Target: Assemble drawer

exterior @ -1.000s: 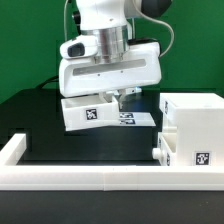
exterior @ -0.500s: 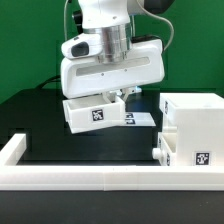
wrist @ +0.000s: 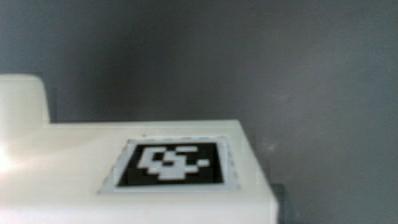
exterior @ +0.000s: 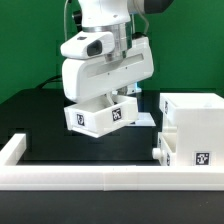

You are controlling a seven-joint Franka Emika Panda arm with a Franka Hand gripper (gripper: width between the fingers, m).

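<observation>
The tool [exterior: 118,96] is clamped on a small tray [exterior: 100,114], held tilted above the table [exterior: 60,145]. The housing [exterior: 195,128] sits well apart, at the exterior view's right.

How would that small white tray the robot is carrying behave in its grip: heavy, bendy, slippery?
The tray is probably stiff: its flat walls and edges look straight though it hangs tilted under the gripper. It seems light for its size, being a shallow hollow box. Its smooth white plastic may be slippery, so it could slip or twist in the grip.
</observation>
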